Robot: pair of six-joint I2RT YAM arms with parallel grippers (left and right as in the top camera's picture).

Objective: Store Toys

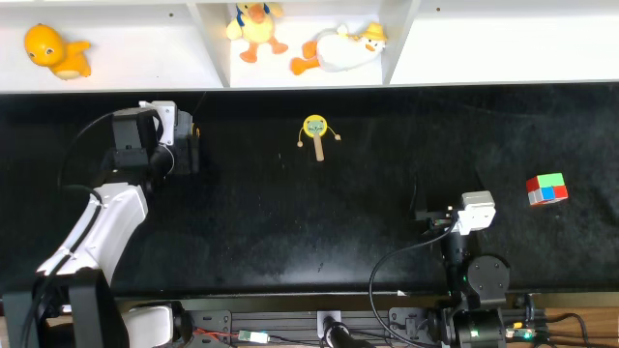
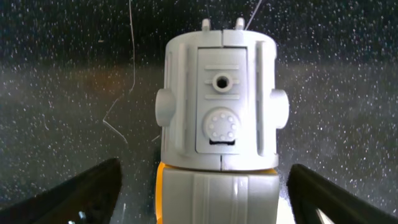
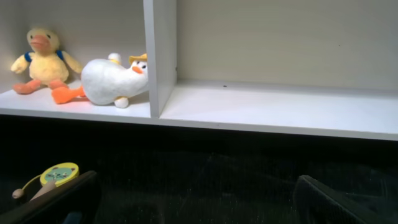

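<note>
1. The robot (image 2: 221,106) is smooth, matt grey plastic.
2. The table (image 2: 62,93) is matt black and finely grainy.
3. The yellow duck (image 3: 43,59) and white duck (image 3: 112,81) are plush cloth.
4. The shelf (image 3: 280,106) is smooth, matt white.
5. The rattle (image 1: 317,137) has a wooden handle.

Black speckled tabletop (image 1: 290,232), matte, spans the whole work area. A white shelf unit (image 1: 503,48) runs along its far edge. Vertical dividers (image 3: 160,56) split it into open compartments, with a pale back panel (image 3: 280,37) behind. Lighting is even and diffuse. Wood-tone strip (image 1: 590,327) at the near right corner.
</note>
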